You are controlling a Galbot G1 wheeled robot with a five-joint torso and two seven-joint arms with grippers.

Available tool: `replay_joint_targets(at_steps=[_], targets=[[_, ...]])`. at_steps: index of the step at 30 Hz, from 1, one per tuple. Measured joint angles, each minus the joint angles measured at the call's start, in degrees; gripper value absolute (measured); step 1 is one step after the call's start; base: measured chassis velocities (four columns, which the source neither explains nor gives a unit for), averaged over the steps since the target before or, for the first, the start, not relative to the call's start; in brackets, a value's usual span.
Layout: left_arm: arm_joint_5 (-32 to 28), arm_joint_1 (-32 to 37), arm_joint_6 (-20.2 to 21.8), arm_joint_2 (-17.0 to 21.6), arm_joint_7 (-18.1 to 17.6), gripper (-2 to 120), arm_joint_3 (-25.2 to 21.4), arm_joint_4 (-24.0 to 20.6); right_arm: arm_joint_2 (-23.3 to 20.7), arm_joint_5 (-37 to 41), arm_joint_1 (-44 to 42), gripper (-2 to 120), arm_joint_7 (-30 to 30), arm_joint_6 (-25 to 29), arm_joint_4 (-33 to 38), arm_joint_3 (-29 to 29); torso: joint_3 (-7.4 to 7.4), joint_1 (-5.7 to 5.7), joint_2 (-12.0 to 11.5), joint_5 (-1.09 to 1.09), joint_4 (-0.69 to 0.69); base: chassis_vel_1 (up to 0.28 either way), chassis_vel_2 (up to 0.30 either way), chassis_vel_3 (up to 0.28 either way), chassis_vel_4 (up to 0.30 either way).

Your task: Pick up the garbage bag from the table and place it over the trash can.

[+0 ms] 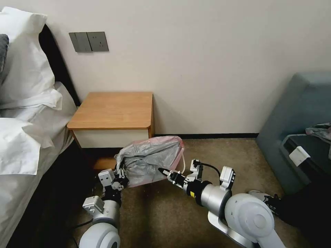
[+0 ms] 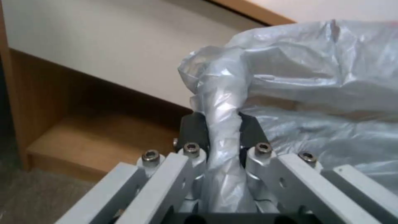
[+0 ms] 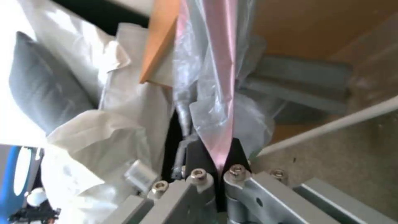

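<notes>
1. Two grippers are on the garbage bag (image 1: 149, 159) from my seat: in the head view the left gripper (image 1: 121, 175) has the bag's left lower edge and the right gripper (image 1: 164, 171) has its right lower edge, by the pink-red rim.
2. The bag hangs stretched between them, low in front of the table (image 1: 113, 110), above the brown carpet (image 1: 213, 155) and off the tabletop, covering part of the table's open lower shelf.
3. The left wrist view gives me what the head view cannot: a twisted rope of grey plastic (image 2: 222, 124) is pinched between the two black fingers (image 2: 192, 129), so that gripper is clamped on the bag. It also shows the table's lower shelf (image 2: 95, 137) just beyond.
4. The right wrist view shows the pink rim strip (image 3: 219, 93) running straight down into the closed black fingers (image 3: 197, 155); that gripper is clenched on the bag too. Behind it I see the table's edge (image 3: 159, 43), white bedding (image 3: 104, 130) and a grey pillow (image 3: 41, 84).
5. The head view alone takes in the room: white pillows (image 1: 24, 69) on the bed at left, grey wall switches (image 1: 88, 41), a blue-grey sofa (image 1: 300, 113) at right.
6. I can read no brand, label or writing anywhere.
</notes>
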Motion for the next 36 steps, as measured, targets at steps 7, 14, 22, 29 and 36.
replay_joint_targets(at_steps=[7,14,22,29,36], targets=[[-2.6,-1.0,1.3,0.1,-0.8,6,-0.1,0.4,-0.6,0.0,-1.7,0,-0.4,-1.0,1.3,-0.6,0.00,0.00,0.0,0.00,0.00,0.000,0.000,0.000,0.000],[-6.0,-2.2,2.6,0.2,-1.4,6,-0.6,0.3,-1.0,0.4,-3.5,0,0.0,-2.3,0.1,-0.3,0.00,0.00,0.0,0.00,0.00,0.000,0.000,0.000,0.000],[-7.8,-2.9,3.1,0.7,-1.5,6,-1.2,0.1,-0.4,0.8,-4.0,0,1.4,-3.1,-4.2,1.6,0.00,0.00,0.0,0.00,0.00,0.000,0.000,0.000,0.000],[-8.9,-3.3,3.3,1.0,-1.4,6,-1.3,0.0,0.7,-0.8,-2.9,0,1.1,-3.4,-8.2,2.9,0.00,0.00,0.0,0.00,0.00,0.000,0.000,0.000,0.000],[-9.8,-3.4,3.4,1.0,-1.2,6,-1.3,-0.1,1.1,-9.8,-1.9,0,-4.2,-4.0,-12.2,3.8,0.00,0.00,0.0,0.01,0.00,0.000,0.000,0.000,0.000]])
